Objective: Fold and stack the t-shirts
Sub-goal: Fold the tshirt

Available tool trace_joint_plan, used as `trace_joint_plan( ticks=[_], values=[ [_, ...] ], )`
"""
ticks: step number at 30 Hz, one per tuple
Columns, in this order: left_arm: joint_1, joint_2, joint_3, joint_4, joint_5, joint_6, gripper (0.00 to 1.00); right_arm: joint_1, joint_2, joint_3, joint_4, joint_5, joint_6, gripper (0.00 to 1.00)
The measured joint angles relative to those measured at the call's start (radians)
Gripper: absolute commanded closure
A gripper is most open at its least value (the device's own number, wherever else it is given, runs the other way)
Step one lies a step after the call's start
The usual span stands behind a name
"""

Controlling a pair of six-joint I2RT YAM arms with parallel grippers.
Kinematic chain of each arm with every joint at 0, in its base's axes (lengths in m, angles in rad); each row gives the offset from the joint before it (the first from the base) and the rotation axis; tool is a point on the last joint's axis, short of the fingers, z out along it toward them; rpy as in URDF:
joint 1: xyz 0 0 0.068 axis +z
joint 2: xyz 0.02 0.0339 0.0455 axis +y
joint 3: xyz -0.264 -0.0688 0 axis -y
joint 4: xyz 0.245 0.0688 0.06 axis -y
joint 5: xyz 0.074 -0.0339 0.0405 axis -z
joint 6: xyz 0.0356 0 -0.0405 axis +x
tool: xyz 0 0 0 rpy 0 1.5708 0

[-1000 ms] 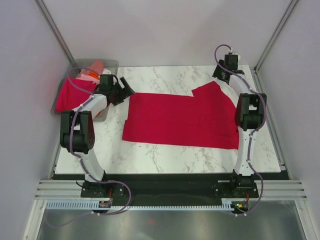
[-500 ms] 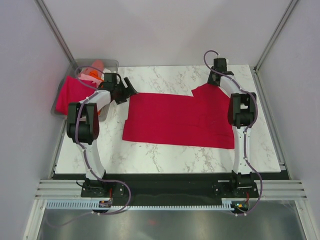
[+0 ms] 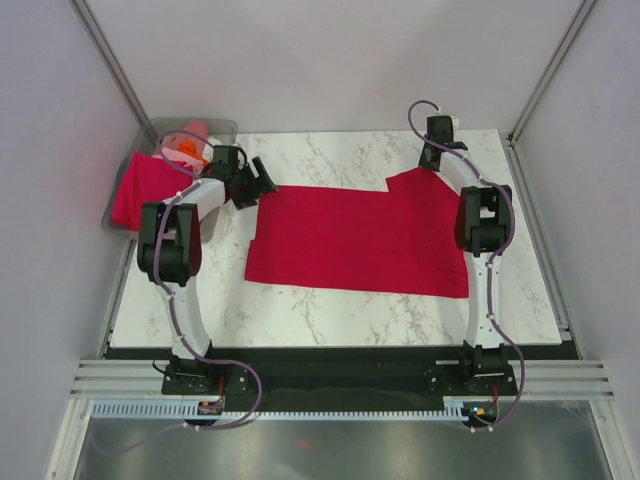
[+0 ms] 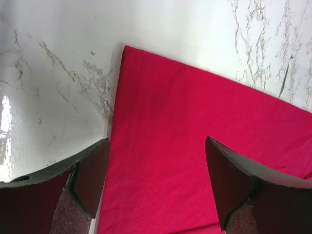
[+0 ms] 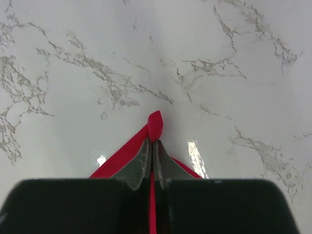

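Crimson t-shirt [image 3: 360, 235] lies flat on your marble table [image 3: 330, 310]; your right gripper [image 5: 152, 142] is clamped on its far-right corner, your left gripper [image 4: 157, 141] hangs spread wide over its far-left corner.

We see the crimson t-shirt [image 3: 360, 240] spread flat mid-counter; the magenta-pink t-shirt [image 3: 140, 190] and orange t-shirt [image 3: 186, 152] bunch at the far-left corner.
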Motion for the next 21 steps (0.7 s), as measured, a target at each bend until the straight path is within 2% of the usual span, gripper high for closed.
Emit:
trace_joint_plan(
  ticks=[4, 8, 17, 21],
  values=[
    [0.000, 0.014, 0.017, -0.018, -0.001, 0.008, 0.19, 0.000, 0.000, 0.000, 0.000, 0.010, 0.001, 1.00],
    [-0.001, 0.041, 0.050, -0.034, -0.005, 0.014, 0.27, 0.000, 0.000, 0.000, 0.002, 0.010, 0.002, 1.00],
    [-0.005, 0.143, 0.194, -0.096, -0.063, 0.022, 0.34, 0.000, 0.000, -0.006, 0.013, 0.011, 0.003, 1.00],
    [-0.005, 0.172, 0.244, -0.116, -0.091, 0.023, 0.33, 0.002, 0.000, -0.008, 0.019, 0.011, 0.003, 1.00]
  ],
)
